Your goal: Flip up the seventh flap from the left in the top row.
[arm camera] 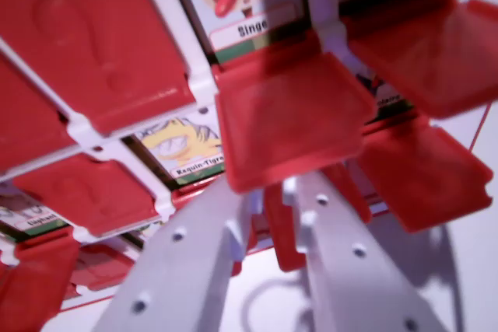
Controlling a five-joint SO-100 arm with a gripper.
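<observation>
Red plastic flap at centre of the wrist view, hinged to the white frame of a game board and tilted partway out toward the camera, its free edge lowest and nearest. Directly above the hand, whose two white printed fingers rise from the bottom edge with their tips just under that free edge. Parted, with a clear gap between the tips and nothing held; possibly brushing the flap's rim, contact too blurred to confirm.

Picture cards showing behind the raised or half-raised flaps: one labelled "Singe" above the central flap, another reading "Requin-Tigre" to the wrist view's left. Further red flaps around: a large flat one upper left bearing a raised question mark, two more at right swung out. Row and count not checkable from this close view, so whether the central flap is the seventh in the top row cannot be told.

Likely handling: thin, stiff, very light moulded plastic, smooth and a bit slippery, swinging freely on a small pivot that could pop out under a hard shove. No need to pinch. Best taken at the middle of the free lower edge, nudged upward and back from beneath with one fingertip. Off-centre pushing apt to twist the flap or catch the neighbour at right.
</observation>
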